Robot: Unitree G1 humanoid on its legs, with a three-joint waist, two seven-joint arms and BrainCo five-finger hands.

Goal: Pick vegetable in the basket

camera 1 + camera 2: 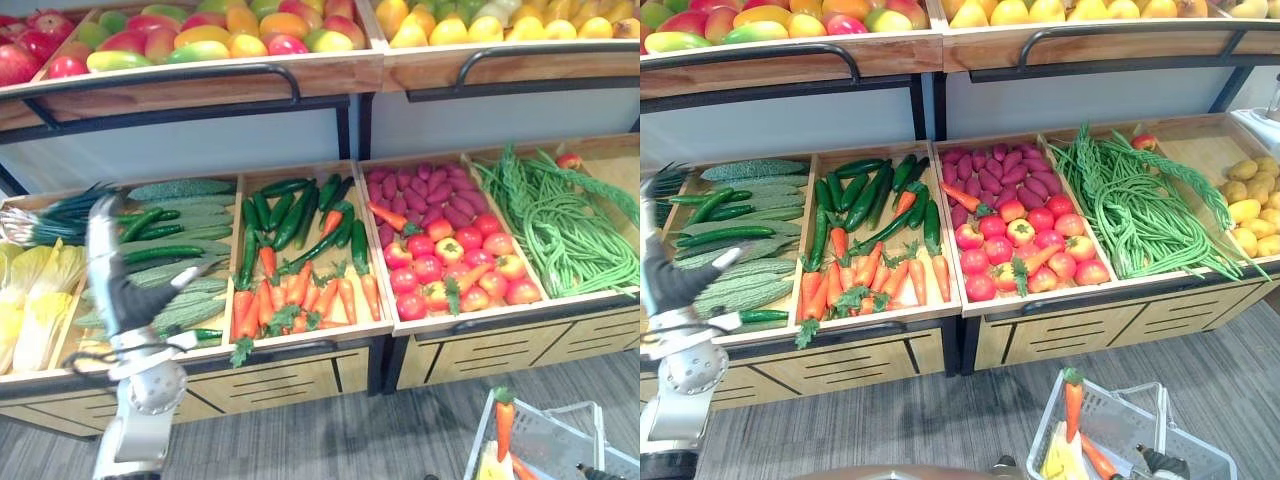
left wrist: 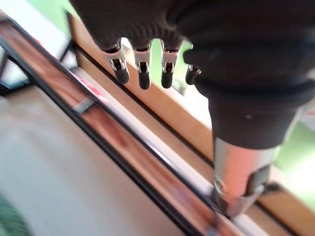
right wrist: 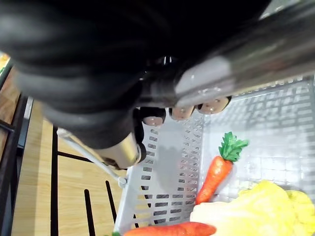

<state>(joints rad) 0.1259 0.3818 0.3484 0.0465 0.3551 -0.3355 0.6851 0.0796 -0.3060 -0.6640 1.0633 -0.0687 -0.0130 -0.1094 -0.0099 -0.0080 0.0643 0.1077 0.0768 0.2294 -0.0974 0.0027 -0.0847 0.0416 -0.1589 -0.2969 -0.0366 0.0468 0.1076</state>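
Left hand [image 1: 118, 285] hovering at front edge of gourd crate [image 1: 237, 262], fingers straight, holding nothing. Bitter gourds [image 1: 188, 298] lying just right of hand, long axis running across crate, left to right. Cucumbers [image 1: 160, 253] lying among them, same way. Nothing blocking reach. Carrots [image 1: 320, 295], tomatoes [image 1: 450, 265], long beans [image 1: 570, 230] filling crates further right, well apart. Right hand [image 3: 152, 116] hanging low in front of shelf, fingers curling, apparently round handle of basket [image 3: 167, 191], with carrot [image 3: 215, 172] lying inside. Judging left hand nearer for gourd pick.

White mesh basket [image 3: 162, 196], two carrots [image 3: 212, 178], yellow vegetable [image 3: 261, 209] inside
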